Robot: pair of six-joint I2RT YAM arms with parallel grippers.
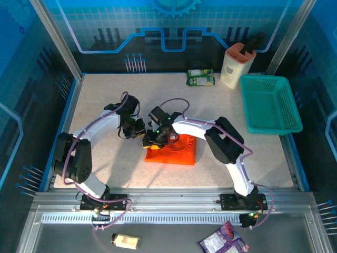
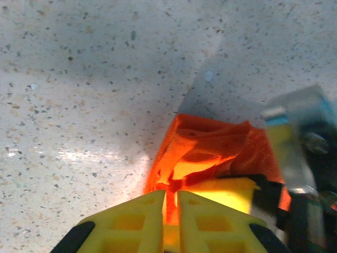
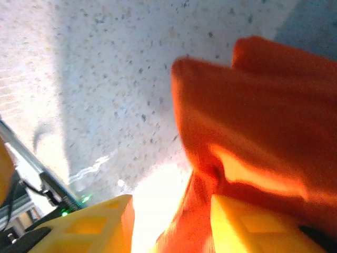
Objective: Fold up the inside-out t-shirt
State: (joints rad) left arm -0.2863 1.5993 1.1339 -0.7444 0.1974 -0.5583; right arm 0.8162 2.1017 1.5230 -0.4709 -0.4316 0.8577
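Observation:
The bright orange t-shirt [image 1: 181, 153] lies as a small bunched packet at the middle of the table. Both grippers meet at its left edge. My left gripper [image 1: 141, 130] comes in from the left. In its wrist view the yellow fingers [image 2: 142, 211] are nearly together, with nothing pinched between them. My right gripper [image 1: 156, 141] sits on the packet's upper left corner. Its gripper [image 3: 171, 203] stands open, and a hanging fold of the t-shirt [image 3: 263, 121] rests against the right finger [image 3: 247, 226].
A teal mesh basket [image 1: 269, 103] stands at the right edge. A white holder [image 1: 237, 66] and a green packet [image 1: 200, 77] are at the back. Bare speckled tabletop [image 1: 105, 100] stretches to the left and in front of the shirt.

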